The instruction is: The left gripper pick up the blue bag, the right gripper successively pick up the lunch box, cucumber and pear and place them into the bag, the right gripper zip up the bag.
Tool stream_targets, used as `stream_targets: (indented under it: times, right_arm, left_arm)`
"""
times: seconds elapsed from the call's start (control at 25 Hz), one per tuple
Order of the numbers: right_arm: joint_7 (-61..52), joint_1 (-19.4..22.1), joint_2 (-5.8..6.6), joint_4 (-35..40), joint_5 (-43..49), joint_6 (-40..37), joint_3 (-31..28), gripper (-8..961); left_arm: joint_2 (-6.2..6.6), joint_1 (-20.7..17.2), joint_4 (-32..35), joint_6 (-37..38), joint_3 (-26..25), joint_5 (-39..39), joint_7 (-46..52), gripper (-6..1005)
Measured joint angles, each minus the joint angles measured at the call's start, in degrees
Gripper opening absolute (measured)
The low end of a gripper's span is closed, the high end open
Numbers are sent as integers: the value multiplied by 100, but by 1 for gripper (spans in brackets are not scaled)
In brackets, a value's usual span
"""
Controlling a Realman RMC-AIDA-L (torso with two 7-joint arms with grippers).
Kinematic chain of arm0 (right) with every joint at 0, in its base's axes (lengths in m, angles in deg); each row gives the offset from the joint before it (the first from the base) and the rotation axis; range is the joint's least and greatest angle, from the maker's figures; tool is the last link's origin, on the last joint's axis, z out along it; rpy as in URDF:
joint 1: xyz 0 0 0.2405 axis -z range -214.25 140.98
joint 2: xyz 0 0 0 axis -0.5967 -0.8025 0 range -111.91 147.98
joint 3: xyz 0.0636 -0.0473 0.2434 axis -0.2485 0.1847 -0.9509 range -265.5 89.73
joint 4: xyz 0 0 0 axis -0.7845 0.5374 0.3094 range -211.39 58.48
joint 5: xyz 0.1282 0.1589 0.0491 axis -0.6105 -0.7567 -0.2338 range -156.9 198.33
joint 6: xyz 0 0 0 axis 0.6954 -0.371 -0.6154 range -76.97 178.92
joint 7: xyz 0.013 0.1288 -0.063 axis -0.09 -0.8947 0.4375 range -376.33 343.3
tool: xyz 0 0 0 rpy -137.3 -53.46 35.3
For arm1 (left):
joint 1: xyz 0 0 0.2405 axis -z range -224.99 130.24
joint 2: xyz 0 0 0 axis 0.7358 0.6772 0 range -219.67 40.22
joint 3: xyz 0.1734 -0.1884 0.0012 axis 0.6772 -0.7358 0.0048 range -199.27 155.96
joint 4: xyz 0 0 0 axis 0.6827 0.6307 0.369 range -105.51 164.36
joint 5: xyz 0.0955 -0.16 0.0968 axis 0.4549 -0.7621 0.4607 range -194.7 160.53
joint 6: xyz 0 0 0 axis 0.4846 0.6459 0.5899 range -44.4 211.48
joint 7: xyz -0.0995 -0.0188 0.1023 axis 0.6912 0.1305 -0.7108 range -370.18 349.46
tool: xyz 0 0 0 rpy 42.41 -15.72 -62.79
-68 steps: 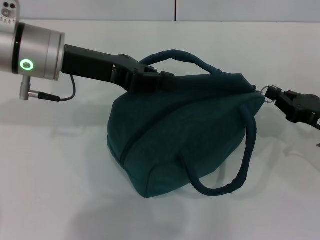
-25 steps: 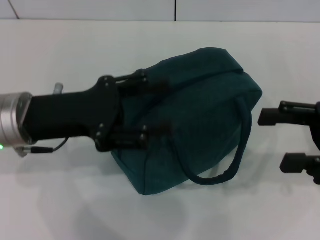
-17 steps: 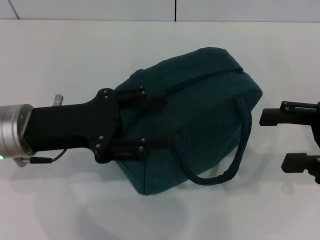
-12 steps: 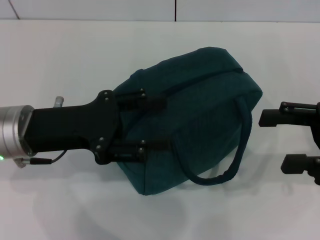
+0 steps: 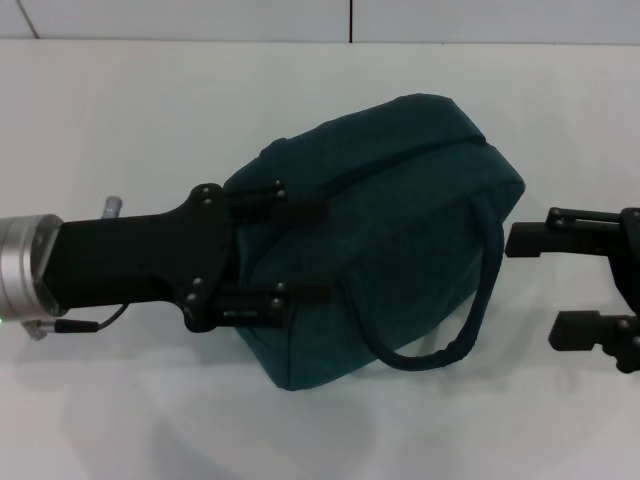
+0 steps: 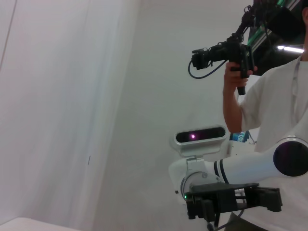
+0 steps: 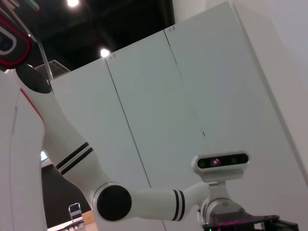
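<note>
The blue bag (image 5: 400,190) lies zipped shut on the white table (image 5: 140,110), one loop handle (image 5: 482,300) hanging down its near side. My left gripper (image 5: 305,250) reaches in from the left and stands open, its two fingers spread over the bag's left end and holding nothing. My right gripper (image 5: 540,288) is open just right of the bag, a little apart from it, with nothing between its fingers. The lunch box, cucumber and pear are out of view. Neither wrist view shows the bag.
Bare white tabletop surrounds the bag, with a wall seam (image 5: 351,20) behind. In the left wrist view a person (image 6: 269,96) holds a black jointed device above the robot's other arm. The right wrist view faces wall panels (image 7: 192,96).
Since 2.7 s ago the left gripper let go of the bag's top edge and the right gripper released the zipper ring; the bag settled flat. In the last second the right gripper edged slightly toward the bag.
</note>
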Motion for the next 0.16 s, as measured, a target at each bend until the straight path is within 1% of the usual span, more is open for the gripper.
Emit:
stream_targets:
  times: [0.16]
  right_arm:
    - [1, -9, -95, 1, 11, 34, 29, 793]
  left_arm:
    - [33, -77, 0, 16, -1, 1, -2, 775]
